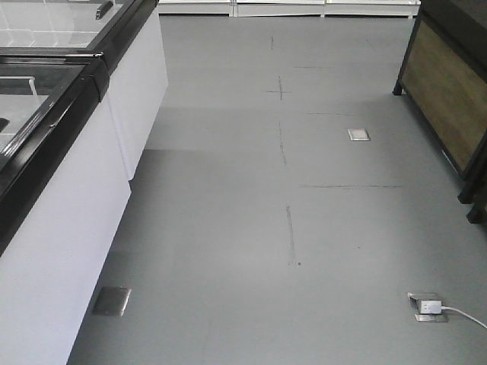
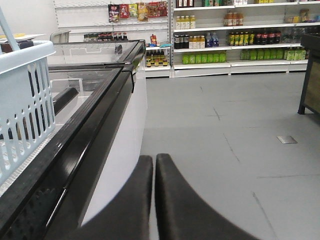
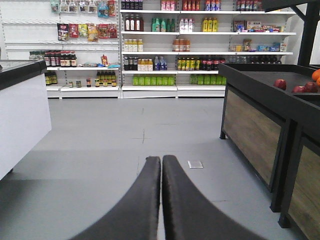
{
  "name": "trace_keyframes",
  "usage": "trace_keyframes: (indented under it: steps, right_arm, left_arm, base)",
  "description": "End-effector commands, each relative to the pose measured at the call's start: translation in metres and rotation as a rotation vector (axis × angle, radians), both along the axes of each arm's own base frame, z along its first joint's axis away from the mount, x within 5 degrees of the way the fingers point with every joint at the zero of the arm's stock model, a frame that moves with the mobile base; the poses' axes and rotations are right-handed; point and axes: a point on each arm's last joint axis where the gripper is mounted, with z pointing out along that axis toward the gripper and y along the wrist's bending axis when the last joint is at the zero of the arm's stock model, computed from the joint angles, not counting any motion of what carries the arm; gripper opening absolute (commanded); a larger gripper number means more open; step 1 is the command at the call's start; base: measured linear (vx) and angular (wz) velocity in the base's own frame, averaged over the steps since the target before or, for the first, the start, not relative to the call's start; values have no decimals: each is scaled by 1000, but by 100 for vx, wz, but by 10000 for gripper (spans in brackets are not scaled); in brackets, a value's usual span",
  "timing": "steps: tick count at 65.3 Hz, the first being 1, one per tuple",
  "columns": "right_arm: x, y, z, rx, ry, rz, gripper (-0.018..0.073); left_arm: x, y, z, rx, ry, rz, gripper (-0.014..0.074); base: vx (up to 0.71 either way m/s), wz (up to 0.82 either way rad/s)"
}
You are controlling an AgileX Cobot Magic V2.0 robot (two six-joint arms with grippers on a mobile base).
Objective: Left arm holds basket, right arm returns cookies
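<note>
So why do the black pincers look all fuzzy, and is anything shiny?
Left wrist view: the left pincer is blurred, likely too close to the lens, and the freezer glass looks hazy with reflections. Right wrist view: the right pincer is equally soft. Front view: the floor is evenly lit.

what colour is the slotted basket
The basket is light blue, seen best in the left wrist view.

A grey floor (image 1: 228,228) fills most of the view, marked by thin dark lines (image 1: 290,236) running away from the camera. Along the left edge stands a white freezer cabinet (image 1: 68,251) with a black rim (image 1: 53,122) and glass lids (image 1: 46,23). At the right edge is a black display stand (image 1: 449,99) with a wood-look panel. Two metal floor plates are set flush in the floor – one (image 1: 358,134) near the stand, one (image 1: 112,301) beside the freezer. A white plug (image 1: 430,306) sits in a floor socket at lower right – its cable (image 1: 464,315) trails rightward.
</note>
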Motion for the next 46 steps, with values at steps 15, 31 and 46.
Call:
trace_keyframes:
  steps: [15, 31, 46]
  right_arm:
    - [-1, 0, 6, -21, -79, -7, -8]
    - [-1, 0, 6, -21, -79, -7, -8]
    - [-1, 0, 6, -21, -79, -7, -8]
  left_arm:
    - [-1, -1, 14, -7, -174, -17, -6]
    - [-10, -2, 58, -25, -382, -28, -6]
    - [4, -1, 89, -25, -231, -16, -6]
  base:
    - [0, 0]
    - [0, 0]
    - [0, 0]
